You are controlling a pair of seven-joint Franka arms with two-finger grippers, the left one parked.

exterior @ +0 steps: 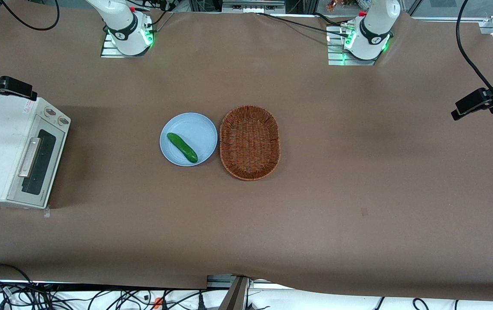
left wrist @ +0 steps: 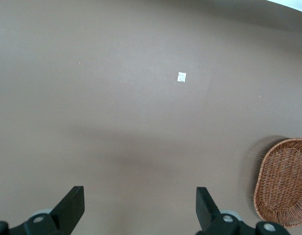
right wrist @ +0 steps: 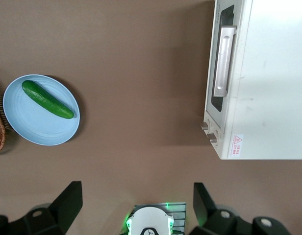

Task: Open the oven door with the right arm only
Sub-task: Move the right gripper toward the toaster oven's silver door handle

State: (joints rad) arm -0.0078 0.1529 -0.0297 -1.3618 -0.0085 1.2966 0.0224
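The cream-white toaster oven [exterior: 1, 146] stands at the working arm's end of the table. Its oven door [exterior: 39, 161] is shut, with a dark glass window and a long silver bar handle [exterior: 29, 157]. The door [right wrist: 215, 58] and handle [right wrist: 224, 61] also show in the right wrist view, with the two knobs [right wrist: 210, 132] beside them. My right gripper [right wrist: 136, 198] hangs high above the table, between the oven and the plate, open and empty, its black fingers [right wrist: 67, 203] wide apart. In the front view the right arm's base [exterior: 125, 26] shows; the gripper is at the far left edge.
A light blue plate [exterior: 199, 129] holding a green cucumber [exterior: 182, 147] sits mid-table, beside a brown wicker basket [exterior: 249, 142]. My black right gripper shows over the oven's top. My left gripper shows at the parked arm's end.
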